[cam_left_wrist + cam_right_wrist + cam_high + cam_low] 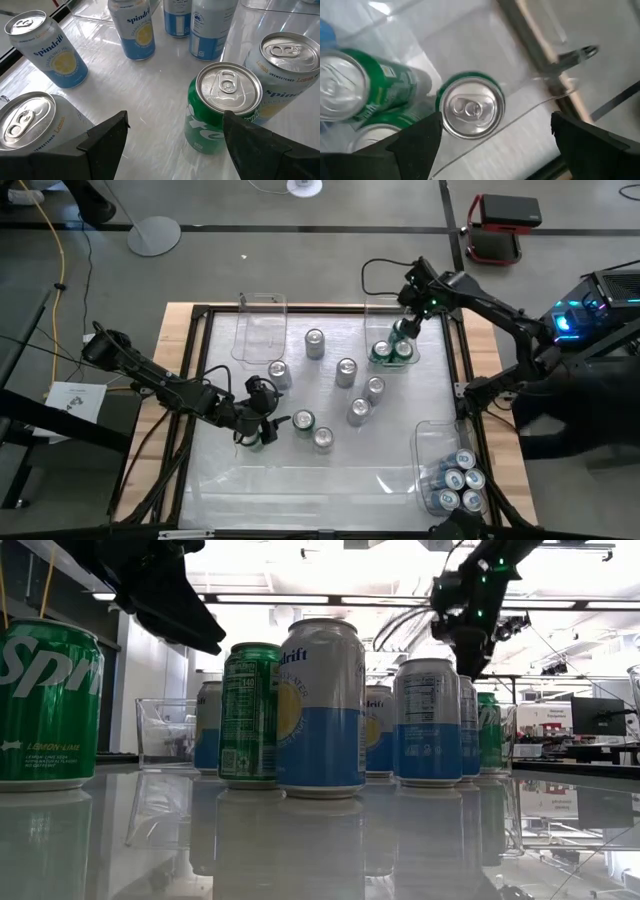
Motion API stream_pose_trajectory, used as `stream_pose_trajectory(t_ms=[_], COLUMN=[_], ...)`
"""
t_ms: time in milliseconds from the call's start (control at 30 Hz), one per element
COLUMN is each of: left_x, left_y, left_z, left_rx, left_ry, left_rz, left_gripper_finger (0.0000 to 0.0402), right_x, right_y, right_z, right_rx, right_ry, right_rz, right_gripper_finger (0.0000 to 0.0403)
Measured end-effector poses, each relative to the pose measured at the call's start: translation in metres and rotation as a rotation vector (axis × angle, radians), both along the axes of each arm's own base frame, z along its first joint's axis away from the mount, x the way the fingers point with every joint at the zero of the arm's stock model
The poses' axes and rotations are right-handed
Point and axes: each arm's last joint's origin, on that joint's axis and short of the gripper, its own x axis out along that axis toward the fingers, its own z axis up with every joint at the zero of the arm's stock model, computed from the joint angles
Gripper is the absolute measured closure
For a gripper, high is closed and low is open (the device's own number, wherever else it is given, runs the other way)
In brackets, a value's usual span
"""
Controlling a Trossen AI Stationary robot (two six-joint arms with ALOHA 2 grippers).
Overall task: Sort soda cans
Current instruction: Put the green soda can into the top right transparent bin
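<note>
Right gripper (405,330) hangs over the clear bin (372,310) at the far right of the table, fingers (415,145) spread wide and pinching nothing, with a green can (470,107) standing upright just below, between them. That bin holds a small cluster of green cans (392,352), at least three, pressed close together; in the right wrist view two more green ones sit just beside the one under the gripper. Left gripper (258,428) is low over the near left part of the table, its fingers (105,140) also spread and empty, and a green Sprite can (222,107) stands upright on the glossy tabletop (300,480) ahead of the right-hand one, touching neither finger as far as the pictures show. Blue-and-white Spindrift cans (52,47) stand upright around it, one just beside the Sprite can. More loose cans (345,370) are scattered upright across the middle of the table, some of them close together. A second clear bin (425,445) at the near right corner holds several blue cans (458,478). A third clear bin (262,325) sits at the far left.
</note>
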Motion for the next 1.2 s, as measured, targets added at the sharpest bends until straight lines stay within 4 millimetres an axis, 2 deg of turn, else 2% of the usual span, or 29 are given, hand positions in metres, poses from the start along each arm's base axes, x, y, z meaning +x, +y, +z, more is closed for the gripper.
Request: stream_pose_trajectory(t_ms=[100,233,333,467,633,767,867,967,1067,1200], left_x=[0.000,-0.001,-0.006,-0.016,-0.031,-0.038,-0.039,-0.038,-0.038,-0.040], left_y=[0.000,-0.002,-0.006,-0.011,-0.020,-0.021,-0.021,-0.022,-0.021,-0.020], left_z=[0.000,0.000,-0.001,0.005,0.018,0.024,0.024,0.022,0.022,0.020], left_rx=[0.000,0.015,0.064,0.086,0.073,0.058,0.055,0.059,0.060,0.055], left_ry=[0.001,0.000,0.008,-0.017,-0.085,-0.100,-0.102,-0.098,-0.094,-0.085], left_rz=[0.000,0.004,0.013,0.021,-0.010,-0.019,-0.012,-0.011,-0.006,0.012], left_gripper_finger=[0.0099,0.0099,0.0099,0.0099,0.0099,0.0099,0.0099,0.0099,0.0099,0.0099], right_x=[0.007,0.021,0.033,0.050,0.081,0.114,0.142,0.171,0.199,0.231], right_y=[0.015,0.051,0.086,0.135,0.203,0.259,0.284,0.298,0.304,0.308], right_z=[0.013,0.030,0.047,0.071,0.085,0.073,0.051,0.026,0.006,-0.010], right_rx=[-0.029,-0.097,-0.169,-0.210,-0.172,-0.173,-0.131,-0.078,-0.070,-0.095], right_ry=[-0.023,-0.110,-0.216,-0.463,-0.761,-0.974,-0.973,-0.908,-0.827,-0.678], right_rz=[0.040,0.148,0.219,0.331,0.638,0.768,0.790,0.766,0.740,0.715], right_gripper_finger=[0.0045,0.0045,0.0045,0.0045,0.0045,0.0045,0.0045,0.0045,0.0045,0.0045])
